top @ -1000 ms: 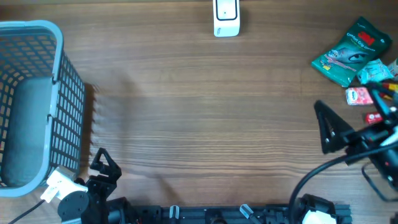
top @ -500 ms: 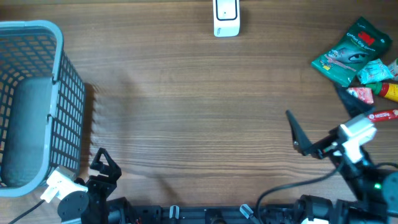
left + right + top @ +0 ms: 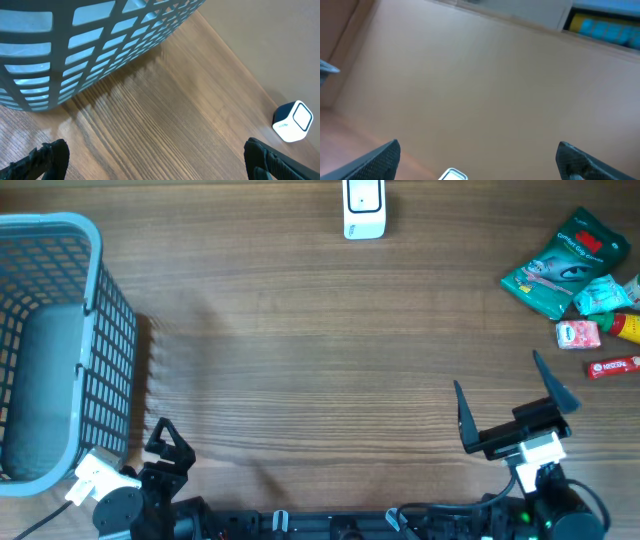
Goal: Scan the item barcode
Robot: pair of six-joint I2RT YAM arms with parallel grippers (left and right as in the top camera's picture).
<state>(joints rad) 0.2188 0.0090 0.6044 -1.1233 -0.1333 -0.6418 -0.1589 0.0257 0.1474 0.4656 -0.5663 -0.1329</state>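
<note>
Across the brown wood-grain tabletop (image 3: 320, 360) from the white box-shaped scanner (image 3: 364, 208), both grippers stood spread.
Left gripper (image 3: 157, 161) and right gripper (image 3: 510, 405) gaped wide and held nothing. The green foil glove packet (image 3: 562, 265) and small red packs (image 3: 578, 334) lay heaped well right of the scanner, and the blue plastic mesh basket (image 3: 95, 290) sat far to its left. A blurred tan surface filled the right wrist view.

A big blue basket (image 3: 96, 242) sits at the left edge of the wooden table (image 3: 300, 350). A small white scanner (image 3: 363, 208) stands at the far edge, near the middle. On the right side lies a little pile: a green packet (image 3: 560, 262), a small pink packet (image 3: 578, 334) and a red bar (image 3: 613, 366). The right gripper (image 3: 497, 375) is near the pile, with its two black fingers spread wide and nothing between them. The left gripper (image 3: 168, 445) sits low by the basket's near corner.
</note>
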